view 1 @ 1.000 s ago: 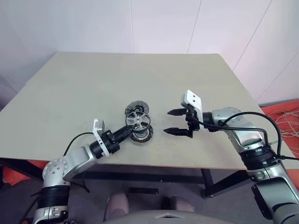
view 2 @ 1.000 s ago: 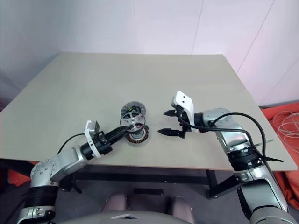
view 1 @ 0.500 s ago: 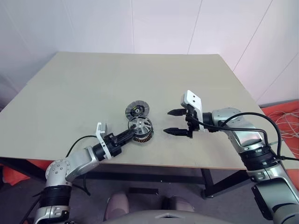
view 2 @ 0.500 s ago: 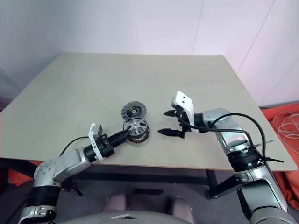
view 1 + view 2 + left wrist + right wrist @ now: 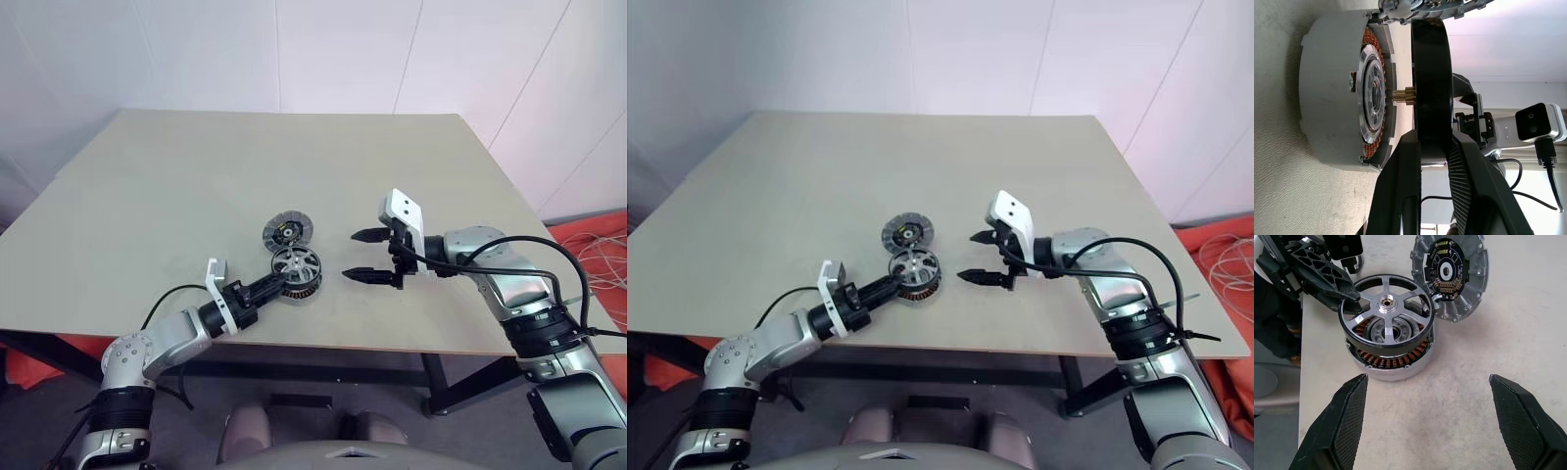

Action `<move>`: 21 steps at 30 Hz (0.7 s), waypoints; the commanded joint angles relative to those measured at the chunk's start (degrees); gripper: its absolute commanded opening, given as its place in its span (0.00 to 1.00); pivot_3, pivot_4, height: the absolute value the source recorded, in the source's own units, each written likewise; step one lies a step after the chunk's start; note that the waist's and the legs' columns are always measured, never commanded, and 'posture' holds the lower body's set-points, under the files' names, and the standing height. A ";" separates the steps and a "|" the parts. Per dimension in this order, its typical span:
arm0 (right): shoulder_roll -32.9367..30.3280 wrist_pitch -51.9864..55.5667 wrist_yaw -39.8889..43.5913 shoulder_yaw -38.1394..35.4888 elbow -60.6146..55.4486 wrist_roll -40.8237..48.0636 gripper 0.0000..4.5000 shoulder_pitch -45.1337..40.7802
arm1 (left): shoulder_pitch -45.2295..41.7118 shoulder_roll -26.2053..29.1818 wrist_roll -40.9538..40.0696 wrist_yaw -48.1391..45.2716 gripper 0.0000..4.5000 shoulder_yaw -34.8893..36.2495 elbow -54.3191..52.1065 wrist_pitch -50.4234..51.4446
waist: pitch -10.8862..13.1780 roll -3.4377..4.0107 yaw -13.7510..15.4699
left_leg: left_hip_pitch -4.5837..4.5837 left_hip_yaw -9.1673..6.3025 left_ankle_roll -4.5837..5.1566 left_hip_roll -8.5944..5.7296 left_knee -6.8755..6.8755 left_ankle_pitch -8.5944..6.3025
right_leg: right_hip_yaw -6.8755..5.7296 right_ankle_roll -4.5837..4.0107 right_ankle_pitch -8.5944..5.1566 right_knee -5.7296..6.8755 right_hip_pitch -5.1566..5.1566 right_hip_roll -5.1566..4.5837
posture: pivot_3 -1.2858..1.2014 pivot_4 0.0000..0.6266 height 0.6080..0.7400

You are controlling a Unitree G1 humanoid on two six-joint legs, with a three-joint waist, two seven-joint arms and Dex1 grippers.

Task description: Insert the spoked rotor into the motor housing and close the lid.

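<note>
— Reading any brand or label on these parts? I can make out no lettering anywhere, not on the motor housing (image 5: pixel 1388 352), not on the lid (image 5: pixel 1449 276).

— Same here. On the lid the right wrist view gives a dark centre with small gold-coloured contacts, ringed by grey segments, but no writing that can be read.

— Where is the spoked rotor (image 5: pixel 1385 311)?

— Grasped at its rim by the left end effector (image 5: pixel 277 285), fingers clenched on the dark ring. It sits directly above the housing, flat and centred over the copper windings.

— Seated?

— The head views cannot settle that. The left wrist view does: side on, a gap shows between rotor (image 5: pixel 1431 78) and housing (image 5: pixel 1342 93), bridged by a small brass-coloured pinion at the hub.

— And the right end effector (image 5: pixel 361 256)?

— Released, jaws spread wide, holding nothing, hovering over the bench (image 5: pixel 176 186) just beside the housing. Its own view looks down between the two fingers (image 5: pixel 1347 416) at the housing and the rotor.

— The lid?

— Propped up off the bench just behind the housing, tilted open at its edge, dark face showing.
</note>
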 commanded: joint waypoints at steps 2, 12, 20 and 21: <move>-0.16 0.01 -0.08 -1.92 -3.17 1.56 1.00 -0.44 | -1.38 -0.77 -0.02 -0.41 0.10 0.32 -0.51 -0.15 | 0.00 0.00 0.02 | 0.01 0.00 0.00 0.00 0.00 0.00 | 0.00 0.00 0.00 0.00 0.00 0.00 | 0.52 0.00 1.00; -0.14 -0.31 -0.28 -1.86 -3.02 1.53 1.00 -0.65 | -2.41 -1.66 0.94 0.08 0.10 0.57 0.42 -0.12 | 0.00 0.00 0.06 | 0.01 0.00 0.00 0.00 0.01 0.00 | 0.00 0.00 0.00 0.01 0.04 0.00 | 0.52 0.00 1.00; -0.08 -0.50 -0.40 -1.75 -3.01 1.41 1.00 -0.64 | -1.67 -2.33 0.23 1.30 0.44 0.65 -0.47 0.02 | 0.00 0.00 0.06 | -0.01 0.00 0.00 0.00 0.01 0.00 | 0.00 0.00 0.00 0.00 0.04 0.00 | 0.52 0.00 1.00; -0.08 -0.50 -0.42 -1.77 -3.01 1.42 1.00 -0.64 | -1.56 -2.42 0.11 1.45 0.51 0.67 -0.65 0.02 | 0.00 0.00 0.06 | -0.01 0.00 0.00 0.00 0.01 0.00 | 0.00 0.00 0.00 0.00 0.04 0.00 | 0.52 0.00 1.00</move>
